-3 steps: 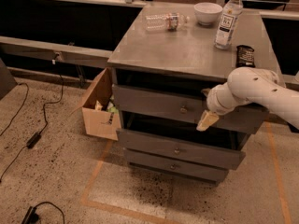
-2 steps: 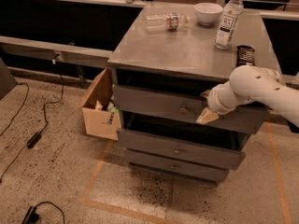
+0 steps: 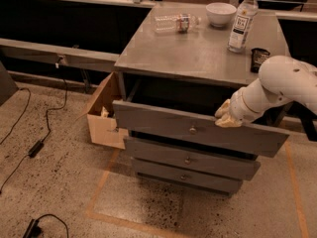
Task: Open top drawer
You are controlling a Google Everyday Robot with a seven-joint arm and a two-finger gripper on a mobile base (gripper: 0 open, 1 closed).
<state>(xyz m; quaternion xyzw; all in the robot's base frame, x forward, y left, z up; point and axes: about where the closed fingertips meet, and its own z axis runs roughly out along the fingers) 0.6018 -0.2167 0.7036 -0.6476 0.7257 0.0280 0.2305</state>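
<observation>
Resting on front edge of top drawer (image 3: pixel 158 124), right of knob (image 3: pixel 192 130), claw (image 3: pixel 227 119), grip state unclear.

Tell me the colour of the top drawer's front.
Dull grey top drawer, best in the camera view; gripper at its upper edge.

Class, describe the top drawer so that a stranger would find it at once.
Find the dull grey cabinet with a white bowl on top. Of its three stacked drawers, the wide grey top drawer sticks out furthest; the robot's cream gripper rests on its upper edge.
</observation>
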